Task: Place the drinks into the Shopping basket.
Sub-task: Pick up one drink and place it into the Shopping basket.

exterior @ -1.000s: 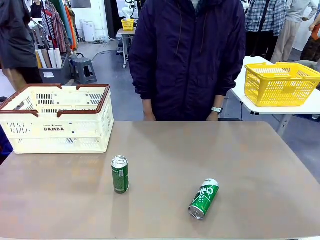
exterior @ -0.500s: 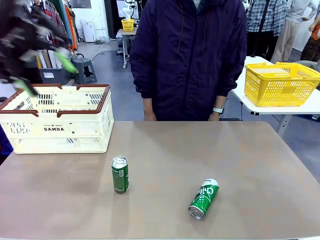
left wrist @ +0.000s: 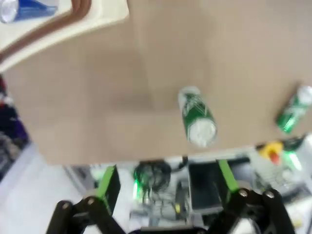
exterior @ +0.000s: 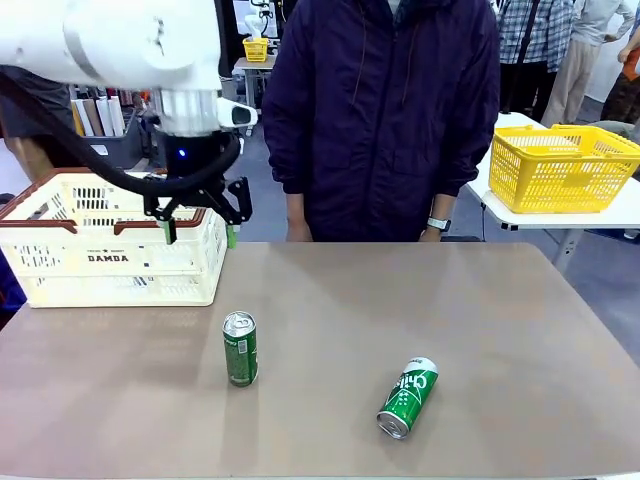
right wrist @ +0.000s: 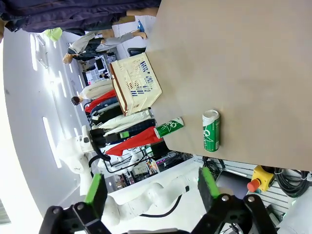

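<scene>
Two green drinks are on the table [exterior: 500, 330] and not yet in the Shopping basket [exterior: 110, 258]: the upright can [exterior: 240, 348] at the middle-left and the lying can [exterior: 407, 397] more to the right, well apart from each other. The left wrist view shows also a blue can [left wrist: 27, 7] already inside the basket. The left gripper [exterior: 200, 232] hangs near the right end of the basket, higher than the cans, its jaws wide and holding nothing. The right gripper [right wrist: 151, 187] is also wide and empty, and looks at the table from well apart. I judge that the step in hand is to fetch the upright can, the nearer one. To do it well, the gripper should come down from straight above with one finger on each side of the can's body and close below the silver top. Then it should lift high enough to pass the brown rim and let go low inside. The lying can needs more care: the jaws should cross its round side, because it may roll on the smooth, matte brown top. At the far edge a person [exterior: 385, 120] in a dark jacket stands with hands low. Behind, to the right, a yellow basket [exterior: 560, 170] sits on a white table [exterior: 620, 212], and other people [exterior: 540, 45] stand farther back.
</scene>
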Action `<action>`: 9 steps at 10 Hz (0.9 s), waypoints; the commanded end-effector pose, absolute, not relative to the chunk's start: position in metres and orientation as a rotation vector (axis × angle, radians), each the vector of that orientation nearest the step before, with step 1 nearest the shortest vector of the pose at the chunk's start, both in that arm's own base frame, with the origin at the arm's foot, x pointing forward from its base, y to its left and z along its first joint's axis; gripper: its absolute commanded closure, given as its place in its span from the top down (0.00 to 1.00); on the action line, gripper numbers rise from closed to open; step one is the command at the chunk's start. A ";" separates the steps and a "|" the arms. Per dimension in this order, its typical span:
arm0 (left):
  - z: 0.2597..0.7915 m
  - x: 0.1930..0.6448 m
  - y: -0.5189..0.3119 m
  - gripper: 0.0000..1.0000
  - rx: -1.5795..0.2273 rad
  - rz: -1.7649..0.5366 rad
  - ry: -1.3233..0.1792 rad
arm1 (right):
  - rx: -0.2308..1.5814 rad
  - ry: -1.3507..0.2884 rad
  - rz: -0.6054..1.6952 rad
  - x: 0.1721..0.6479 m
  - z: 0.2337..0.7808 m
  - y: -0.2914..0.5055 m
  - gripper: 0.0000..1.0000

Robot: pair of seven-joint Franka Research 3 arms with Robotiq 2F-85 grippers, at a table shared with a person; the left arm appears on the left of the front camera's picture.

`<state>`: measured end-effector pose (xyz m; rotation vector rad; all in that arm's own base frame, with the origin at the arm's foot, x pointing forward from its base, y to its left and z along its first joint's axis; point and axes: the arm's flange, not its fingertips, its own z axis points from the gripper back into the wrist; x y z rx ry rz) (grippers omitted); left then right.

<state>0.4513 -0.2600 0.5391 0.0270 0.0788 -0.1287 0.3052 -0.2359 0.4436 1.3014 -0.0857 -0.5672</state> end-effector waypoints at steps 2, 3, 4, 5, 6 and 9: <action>0.514 0.412 -0.265 1.00 0.034 0.018 -0.078 | 1.320 -0.081 -0.576 0.305 0.449 -0.237 1.00; 0.509 0.406 -0.270 1.00 0.018 0.002 -0.054 | 1.320 -0.081 -0.576 0.305 0.449 -0.237 1.00; 0.507 0.402 -0.275 1.00 0.015 0.020 -0.073 | 1.320 -0.081 -0.576 0.305 0.449 -0.237 1.00; 0.518 0.398 -0.277 1.00 -0.046 0.016 -0.061 | 1.320 -0.081 -0.576 0.305 0.449 -0.237 1.00; 0.510 0.410 -0.277 1.00 0.018 -0.005 -0.061 | 1.320 -0.081 -0.576 0.305 0.449 -0.237 1.00; 0.510 0.410 -0.277 1.00 0.018 -0.005 -0.061 | 1.320 -0.081 -0.576 0.305 0.449 -0.237 1.00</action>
